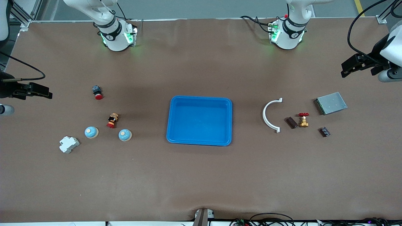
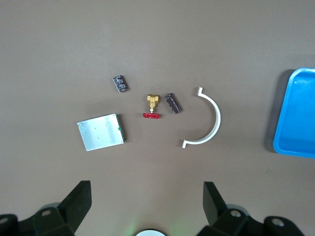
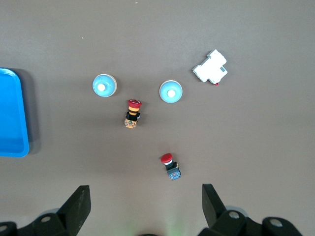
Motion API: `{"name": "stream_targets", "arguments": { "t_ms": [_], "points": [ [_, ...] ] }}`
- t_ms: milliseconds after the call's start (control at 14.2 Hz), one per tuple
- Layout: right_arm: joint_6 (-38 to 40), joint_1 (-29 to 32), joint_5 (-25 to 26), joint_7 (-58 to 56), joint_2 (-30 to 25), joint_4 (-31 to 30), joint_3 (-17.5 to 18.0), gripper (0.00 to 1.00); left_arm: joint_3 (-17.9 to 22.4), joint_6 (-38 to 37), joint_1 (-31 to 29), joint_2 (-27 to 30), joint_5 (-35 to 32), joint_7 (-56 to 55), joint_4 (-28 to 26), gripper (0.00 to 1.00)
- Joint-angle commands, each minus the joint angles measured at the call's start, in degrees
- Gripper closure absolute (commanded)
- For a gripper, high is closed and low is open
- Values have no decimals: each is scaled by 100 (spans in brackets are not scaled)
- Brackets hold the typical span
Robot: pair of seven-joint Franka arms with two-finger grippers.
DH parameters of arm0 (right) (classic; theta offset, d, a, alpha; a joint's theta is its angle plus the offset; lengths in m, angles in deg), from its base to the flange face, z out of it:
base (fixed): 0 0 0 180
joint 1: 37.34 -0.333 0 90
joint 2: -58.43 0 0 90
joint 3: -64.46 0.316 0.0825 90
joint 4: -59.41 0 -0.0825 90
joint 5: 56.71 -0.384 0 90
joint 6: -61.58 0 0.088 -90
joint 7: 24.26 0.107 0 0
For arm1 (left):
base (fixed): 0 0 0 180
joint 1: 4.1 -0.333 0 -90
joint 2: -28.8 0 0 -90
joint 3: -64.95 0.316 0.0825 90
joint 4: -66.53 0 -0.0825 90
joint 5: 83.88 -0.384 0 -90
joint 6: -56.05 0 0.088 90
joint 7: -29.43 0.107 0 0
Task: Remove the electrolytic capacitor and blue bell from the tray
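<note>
Two blue dome bells (image 1: 91,132) (image 1: 125,135) sit at the right arm's end; they also show in the right wrist view (image 3: 171,92) (image 3: 104,85). Two small dark capacitor blocks (image 1: 291,122) (image 1: 324,131) lie at the left arm's end, also in the left wrist view (image 2: 172,103) (image 2: 120,82). A blue tray (image 1: 176,138) sits mid-table, empty. My left gripper (image 1: 345,69) (image 2: 147,191) is open and empty, up over bare table at its end. My right gripper (image 1: 47,91) (image 3: 145,194) is open and empty, up over bare table at its end.
By the capacitors lie a brass valve with a red handle (image 1: 303,120), a white curved clip (image 1: 271,115) and a grey metal box (image 1: 330,103). By the bells are two red push buttons (image 1: 97,92) (image 1: 112,121) and a white breaker (image 1: 69,144).
</note>
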Motion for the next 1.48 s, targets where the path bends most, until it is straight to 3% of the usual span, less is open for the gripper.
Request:
{"name": "stream_targets", "arguments": {
  "t_ms": [0,352,634,1057,1410],
  "points": [
    [55,26,43,45,68,168,34,0,-32,-9,-35,54,-63,74,47,0],
    [-15,175,-1,2,68,133,69,0,-49,-9,-26,62,-2,57,47,0],
    [-209,834,-106,-7,-11,-52,710,0,-41,-9,-44,54,59,66,38,0],
    [-920,729,-80,28,-714,-1096,684,0,-84,17,-149,80,166,100,12,0],
    [-929,518,-62,63,-741,-1133,518,0,-93,-9,-123,71,148,74,47,0]
  ]
}}
